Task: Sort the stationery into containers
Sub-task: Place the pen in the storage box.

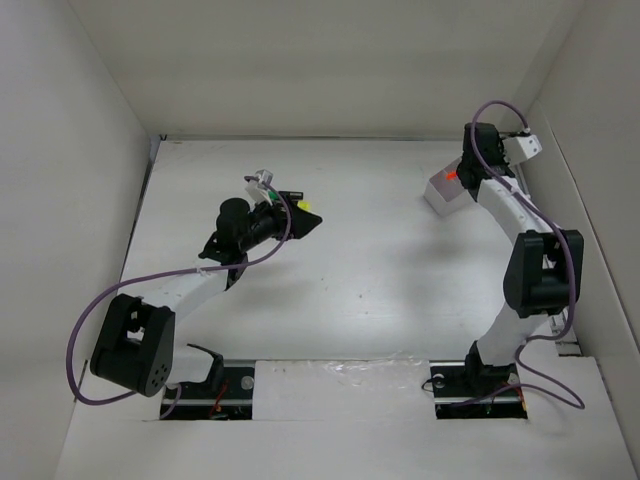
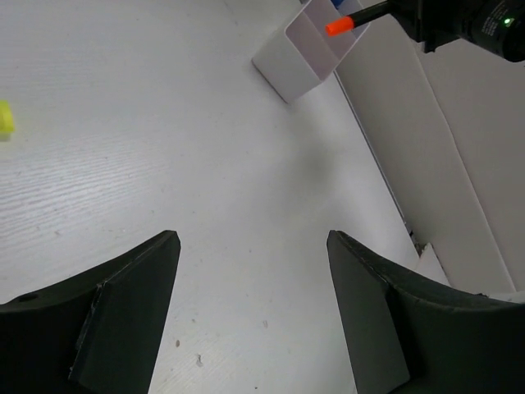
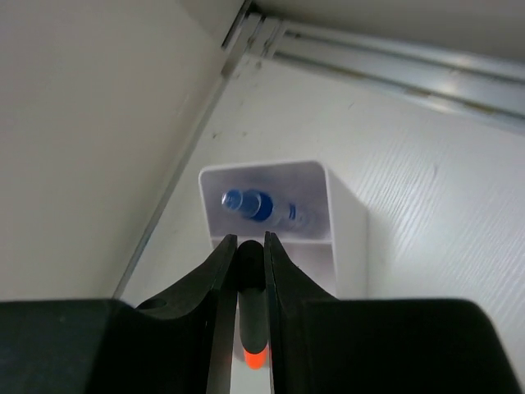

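Observation:
My right gripper [image 3: 250, 240] is shut on a black highlighter with an orange end [image 3: 255, 358] and holds it over the white box [image 3: 349, 222]. A blue-capped bottle [image 3: 253, 204] lies in the box's far compartment. In the top view the right gripper [image 1: 463, 173] hangs over the box [image 1: 440, 195] at the back right. My left gripper [image 2: 253, 238] is open and empty above bare table; in the top view it [image 1: 304, 224] is at centre left. A small yellow item [image 1: 305, 204] lies just beside it, and shows at the left edge of the left wrist view [image 2: 4, 119]. Scissors and pen are out of view.
White walls enclose the table on the left, back and right. The box [image 2: 295, 53] stands close to the right wall [image 2: 459, 164]. A metal rail [image 3: 394, 57] runs along the base of the back wall.

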`<action>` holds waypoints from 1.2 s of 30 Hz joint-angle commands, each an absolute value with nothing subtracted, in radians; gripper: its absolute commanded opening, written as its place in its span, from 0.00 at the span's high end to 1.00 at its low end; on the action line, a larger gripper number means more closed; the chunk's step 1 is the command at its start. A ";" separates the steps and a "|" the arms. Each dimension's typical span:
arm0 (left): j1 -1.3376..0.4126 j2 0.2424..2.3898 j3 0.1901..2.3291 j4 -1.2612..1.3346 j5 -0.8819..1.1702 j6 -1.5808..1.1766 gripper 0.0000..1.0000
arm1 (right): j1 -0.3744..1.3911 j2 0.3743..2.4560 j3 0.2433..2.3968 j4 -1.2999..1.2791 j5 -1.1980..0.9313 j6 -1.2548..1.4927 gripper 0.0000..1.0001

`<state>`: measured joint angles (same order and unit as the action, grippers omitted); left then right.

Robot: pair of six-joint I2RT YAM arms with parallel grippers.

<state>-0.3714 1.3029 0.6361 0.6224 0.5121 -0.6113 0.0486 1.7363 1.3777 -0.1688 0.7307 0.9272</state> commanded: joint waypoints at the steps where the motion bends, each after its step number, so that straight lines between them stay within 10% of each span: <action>1: -0.370 1.289 0.669 0.580 0.473 -0.617 0.31 | 0.049 1.753 1.489 -0.201 0.952 0.881 1.00; 22: -0.370 1.259 0.689 0.459 0.336 -0.607 0.25 | 0.129 1.930 1.597 -0.190 1.204 0.739 0.99; 30: -0.370 1.269 0.698 0.448 0.295 -0.607 0.25 | 0.156 1.940 1.606 -0.190 1.229 0.730 0.59; 36: -0.370 1.278 0.707 0.417 0.242 -0.598 0.25 | 0.189 1.885 1.597 -0.278 1.149 0.836 0.52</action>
<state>-0.3714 1.2976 0.6575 0.4225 0.2790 -0.6106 0.1661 1.9396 1.5646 -0.2314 1.1782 0.7746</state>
